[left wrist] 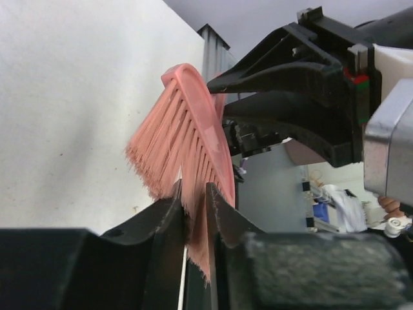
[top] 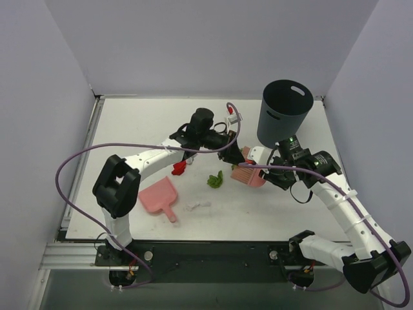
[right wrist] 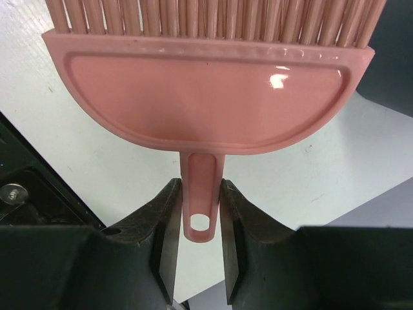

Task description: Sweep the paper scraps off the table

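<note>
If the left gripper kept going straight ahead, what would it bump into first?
The pink brush. Its bristles sit right between the left gripper's fingers. Behind the brush comes the right gripper holding its handle, though how far behind is hard to tell.

White arms (top: pixel 151 158), black joints (top: pixel 116 184), looping purple cables (top: pixel 58 173), matte black jaws

The table (top: pixel 129 123) carried a pink dustpan (top: pixel 158 196) at 8 o'clock, a dark bin (top: pixel 284 113) at 2 o'clock, and a green scrap (top: pixel 215 180) near centre. A red scrap (top: pixel 179 169) lay at 9 o'clock of the green one and a white scrap (top: pixel 199 205) at 7 o'clock.
</note>
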Controlling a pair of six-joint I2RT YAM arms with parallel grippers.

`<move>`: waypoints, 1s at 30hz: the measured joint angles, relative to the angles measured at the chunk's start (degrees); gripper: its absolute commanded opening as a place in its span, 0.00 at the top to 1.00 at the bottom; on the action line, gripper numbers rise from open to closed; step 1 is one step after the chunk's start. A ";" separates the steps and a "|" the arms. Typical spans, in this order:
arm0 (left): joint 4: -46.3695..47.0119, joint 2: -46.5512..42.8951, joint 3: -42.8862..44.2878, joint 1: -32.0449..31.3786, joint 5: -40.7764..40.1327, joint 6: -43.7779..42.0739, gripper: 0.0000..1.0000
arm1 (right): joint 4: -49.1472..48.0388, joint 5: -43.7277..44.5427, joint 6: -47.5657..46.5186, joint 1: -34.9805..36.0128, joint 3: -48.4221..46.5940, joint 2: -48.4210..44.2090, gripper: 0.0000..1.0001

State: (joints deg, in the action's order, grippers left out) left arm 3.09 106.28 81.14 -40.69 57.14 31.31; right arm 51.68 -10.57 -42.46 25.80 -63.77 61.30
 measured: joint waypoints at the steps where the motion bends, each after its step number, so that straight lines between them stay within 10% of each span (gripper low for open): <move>1: 0.22 0.37 0.31 -0.13 0.33 0.35 0.79 | -0.02 0.00 0.04 0.15 -0.17 0.11 1.00; 4: 1.09 1.42 0.63 -0.26 1.53 1.62 0.98 | 0.07 0.02 0.22 0.72 -0.63 0.24 1.00; 8: 2.78 2.62 0.66 0.02 3.50 3.43 1.00 | 0.96 0.33 0.66 1.31 -1.49 0.50 0.93; 13: 5.07 2.62 0.35 1.07 5.35 5.31 1.00 | 1.99 -0.68 3.63 1.25 -3.56 1.29 0.10; 30: 21.35 2.03 -4.68 6.03 13.68 22.08 1.00 | -6.84 -10.47 5.97 -4.61 7.32 -11.08 0.21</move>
State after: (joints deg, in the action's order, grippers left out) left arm 24.45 108.31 76.47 -34.65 70.83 53.39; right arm 44.84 -21.04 -36.49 21.19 -56.45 50.22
